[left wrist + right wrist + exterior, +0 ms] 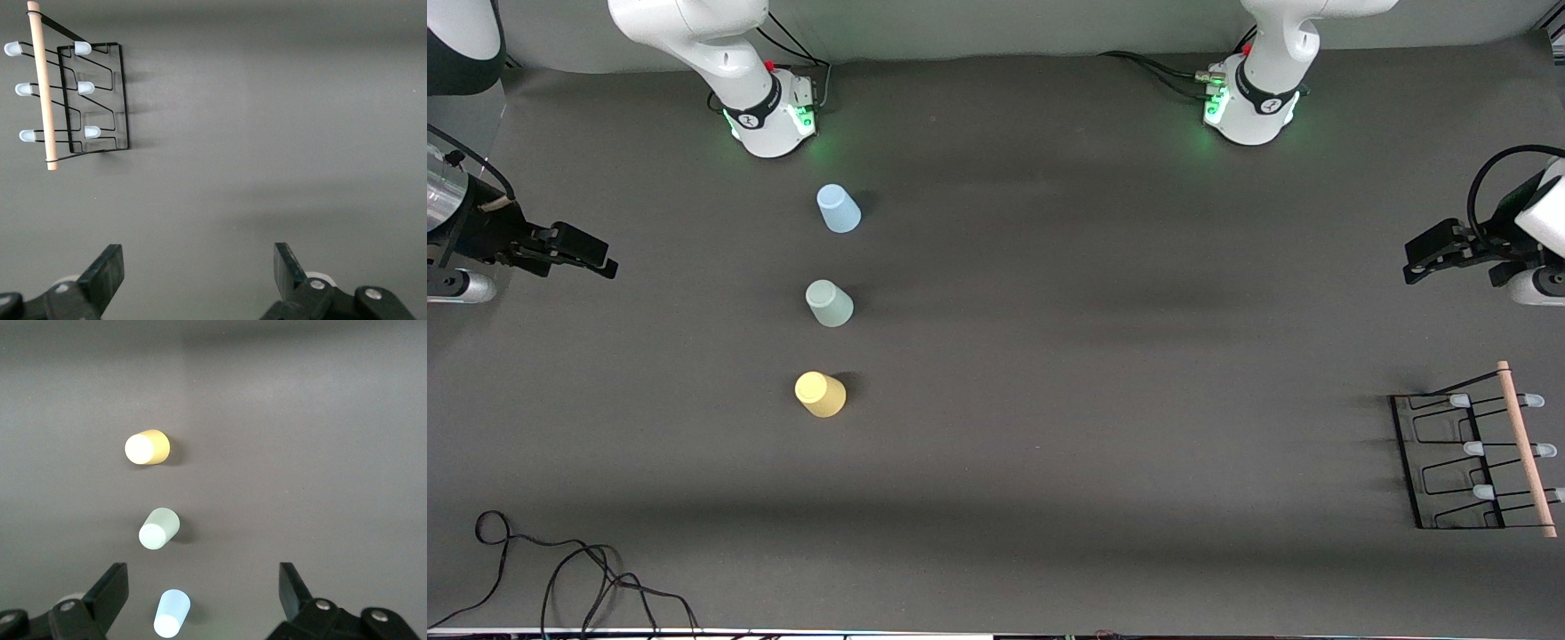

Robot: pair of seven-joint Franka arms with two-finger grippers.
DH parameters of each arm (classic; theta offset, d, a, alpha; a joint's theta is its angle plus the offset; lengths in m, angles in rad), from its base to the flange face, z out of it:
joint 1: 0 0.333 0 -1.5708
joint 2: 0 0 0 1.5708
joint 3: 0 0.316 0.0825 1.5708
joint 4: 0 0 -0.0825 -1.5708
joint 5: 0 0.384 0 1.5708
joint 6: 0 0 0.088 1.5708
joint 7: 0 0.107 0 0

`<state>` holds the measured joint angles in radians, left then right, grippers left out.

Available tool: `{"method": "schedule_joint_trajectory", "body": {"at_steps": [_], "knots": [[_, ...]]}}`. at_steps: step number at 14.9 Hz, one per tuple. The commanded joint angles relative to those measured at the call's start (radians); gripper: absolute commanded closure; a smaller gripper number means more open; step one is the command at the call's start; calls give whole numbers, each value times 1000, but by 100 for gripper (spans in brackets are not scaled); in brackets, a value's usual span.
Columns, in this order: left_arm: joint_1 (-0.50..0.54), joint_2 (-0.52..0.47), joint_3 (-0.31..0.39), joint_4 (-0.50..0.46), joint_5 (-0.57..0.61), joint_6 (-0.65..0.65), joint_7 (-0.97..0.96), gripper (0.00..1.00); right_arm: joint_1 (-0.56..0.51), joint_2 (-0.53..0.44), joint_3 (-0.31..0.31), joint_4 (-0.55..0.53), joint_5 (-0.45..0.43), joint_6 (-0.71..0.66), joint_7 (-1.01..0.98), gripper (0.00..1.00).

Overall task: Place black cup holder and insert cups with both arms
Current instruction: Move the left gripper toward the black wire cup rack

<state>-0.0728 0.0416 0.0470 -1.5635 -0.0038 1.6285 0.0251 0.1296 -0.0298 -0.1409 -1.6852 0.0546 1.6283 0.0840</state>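
Three cups: one light blue cup, one pale green cup, one yellow cup. One black cup holder, six capped prongs counted on it, one wooden rod handle. Two arms, two grippers: left gripper, right gripper. One loose black cable.

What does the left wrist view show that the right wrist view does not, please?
Only the left wrist view shows the black cup holder, standing on the table with its wooden handle and six white-capped prongs, seen above the open left gripper. Only the right wrist view shows the three cups standing upside down in a row: the yellow cup, the green cup and the blue cup, with the open right gripper holding nothing. Both show the dark grey table and spread, empty fingers.
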Motion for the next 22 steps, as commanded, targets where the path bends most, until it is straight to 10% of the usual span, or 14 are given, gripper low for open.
{"method": "schedule_joint_trajectory", "body": {"at_steps": [1,15,22], "knots": [[-1,-5,2,-4,-13,16,-5,0,1,-9,0,-4,-10,2,-13,0],[-12,3,1,3,-9,8,-13,0,-1,-5,0,2,-12,2,-13,0],[53,153,8,180,2,2,22,0,1,-6,0,-1,-12,2,-13,0]]}}
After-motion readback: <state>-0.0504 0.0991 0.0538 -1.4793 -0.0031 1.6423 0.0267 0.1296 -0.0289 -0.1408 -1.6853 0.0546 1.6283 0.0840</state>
